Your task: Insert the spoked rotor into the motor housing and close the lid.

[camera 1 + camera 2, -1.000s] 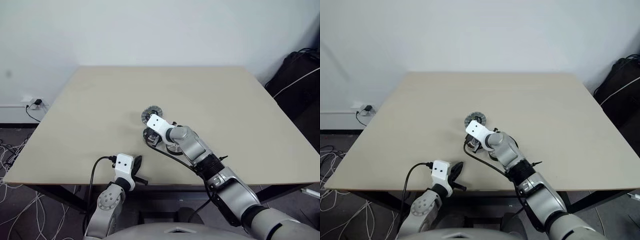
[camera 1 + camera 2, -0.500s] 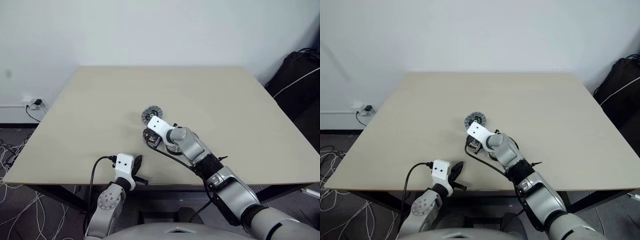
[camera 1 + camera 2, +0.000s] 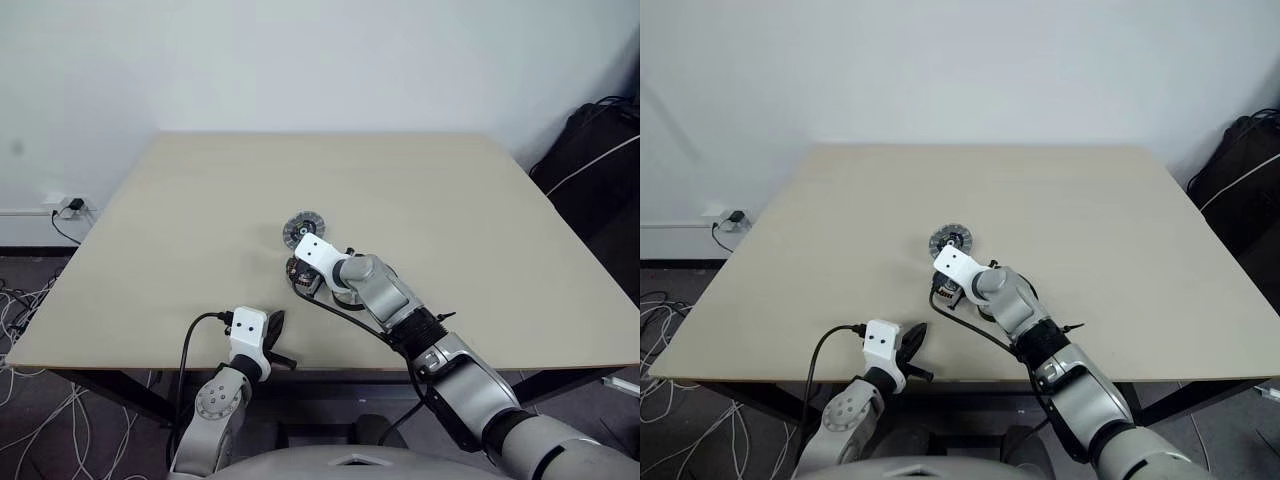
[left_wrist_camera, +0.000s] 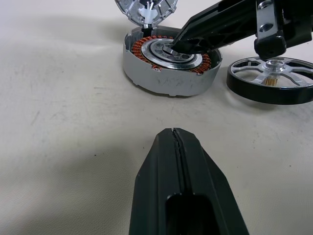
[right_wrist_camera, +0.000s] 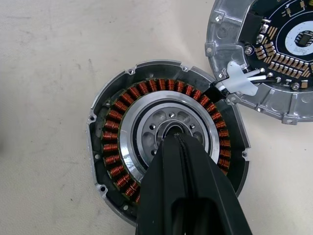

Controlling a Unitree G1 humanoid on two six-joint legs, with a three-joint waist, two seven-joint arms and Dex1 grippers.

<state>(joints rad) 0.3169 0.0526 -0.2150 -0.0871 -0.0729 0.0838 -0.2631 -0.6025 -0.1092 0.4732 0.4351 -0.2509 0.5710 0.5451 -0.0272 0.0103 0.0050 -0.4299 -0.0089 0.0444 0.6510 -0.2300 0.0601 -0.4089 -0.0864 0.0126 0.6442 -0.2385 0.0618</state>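
Observation:
The motor housing (image 5: 112, 147) lies open on the table, a copper ring of windings around a silver centre. My right gripper (image 5: 172, 140) is shut, holding nothing, its tips down on that silver hub (image 4: 168, 50). The lid (image 5: 274, 54) lies just beyond the housing with its circuit-board face up, joined to it by short white wires; from the head it is the small round disc (image 3: 303, 227). The spoked rotor (image 4: 272, 81), dark-rimmed with silver spokes, lies flat right beside the housing, under my right wrist. My left gripper (image 3: 272, 337) is shut and empty near the table's front edge, pointing at the housing.
The beige table (image 3: 200, 220) stretches bare around the parts. A black bag (image 3: 600, 160) stands off the table at the right. Cables lie on the floor at the left, and a socket sits low on the wall there.

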